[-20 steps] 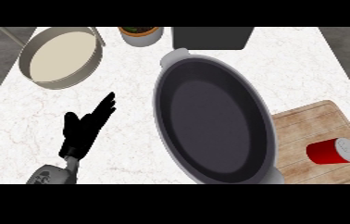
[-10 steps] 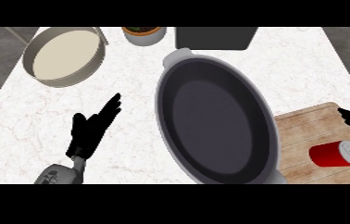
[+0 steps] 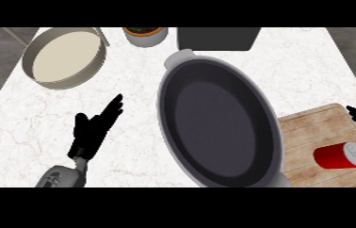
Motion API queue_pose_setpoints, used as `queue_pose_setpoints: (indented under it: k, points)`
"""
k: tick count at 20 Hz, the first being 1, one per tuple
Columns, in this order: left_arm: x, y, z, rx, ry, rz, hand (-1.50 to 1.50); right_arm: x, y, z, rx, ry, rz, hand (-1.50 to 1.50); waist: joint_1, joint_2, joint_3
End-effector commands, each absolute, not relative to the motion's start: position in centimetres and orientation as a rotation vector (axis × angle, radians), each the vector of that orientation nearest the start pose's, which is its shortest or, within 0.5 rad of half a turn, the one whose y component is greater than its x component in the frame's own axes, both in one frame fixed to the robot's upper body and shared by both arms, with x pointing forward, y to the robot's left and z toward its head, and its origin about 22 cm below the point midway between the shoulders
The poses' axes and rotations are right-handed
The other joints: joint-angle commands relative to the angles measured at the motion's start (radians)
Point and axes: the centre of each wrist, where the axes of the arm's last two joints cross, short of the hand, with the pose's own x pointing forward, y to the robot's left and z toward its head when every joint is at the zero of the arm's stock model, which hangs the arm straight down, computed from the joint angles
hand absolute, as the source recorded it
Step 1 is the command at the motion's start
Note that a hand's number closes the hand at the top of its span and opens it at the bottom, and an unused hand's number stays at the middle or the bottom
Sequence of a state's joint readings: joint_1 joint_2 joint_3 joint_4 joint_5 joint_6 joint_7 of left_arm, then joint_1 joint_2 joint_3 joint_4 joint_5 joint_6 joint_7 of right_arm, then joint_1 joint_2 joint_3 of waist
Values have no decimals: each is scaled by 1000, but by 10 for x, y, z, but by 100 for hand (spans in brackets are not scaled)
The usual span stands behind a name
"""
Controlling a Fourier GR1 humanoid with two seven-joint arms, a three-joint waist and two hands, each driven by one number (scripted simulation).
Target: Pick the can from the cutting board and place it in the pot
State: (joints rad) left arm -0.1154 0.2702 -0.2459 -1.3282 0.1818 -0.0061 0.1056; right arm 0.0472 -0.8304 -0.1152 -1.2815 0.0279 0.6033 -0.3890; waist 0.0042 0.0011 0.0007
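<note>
**Trainee:** Layout in the head view, please?

**Operator:** Countertop, white and marbled, fills the frame. I see a large dark oval pot in the middle, with a pale handle at its far end and another at its near end. At the right edge lies a wooden cutting board, just beside the pot's rim. The red can lies on its side on that board, close to the frame's right edge, its pale end facing right.

**Trainee:** And the hands?

**Operator:** My left hand shows at lower left above the counter, well apart from the pot. Its fingers are straight and spread, pointing up and to the right; it has hold of nothing. Of the right hand I see only a dark tip at the right edge, over the board's far part and above the can. I cannot tell how far it is open, and it is not touching the can.

**Trainee:** Other items?

**Operator:** A round cream-coloured pan sits at upper left, a small potted plant at top centre, and a dark rectangular object just beyond the pot.
</note>
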Motion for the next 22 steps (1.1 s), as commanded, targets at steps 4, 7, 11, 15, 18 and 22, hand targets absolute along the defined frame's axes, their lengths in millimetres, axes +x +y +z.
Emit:
queue_pose_setpoints:
  k: [4, 7, 11, 15, 18, 22]
  points:
    - [259, 252, -7, -74, -1277, -284, 0, 210, -497, 45, 19, -1362, 766, -150, 1, -1, 0]
    - [255, 242, -25, -63, -1262, -283, 0, 223, -474, 28, 106, -1405, 708, -150, 1, 0, 0]
    - [258, 246, -23, -75, -1290, -277, 0, 213, -487, 19, 201, -1409, 617, -150, 0, 1, 0]
    - [252, 242, -34, -64, -1272, -263, 0, 212, -480, -3, 236, -1350, 575, -150, 2, 2, 0]
    - [260, 256, -28, -66, -1277, -271, 0, 234, -450, -18, 249, -1350, 563, -150, 4, 1, 0]
    - [253, 256, -32, -52, -1274, -284, 0, 224, -461, -33, 294, -1288, 549, -150, 6, 2, 1]
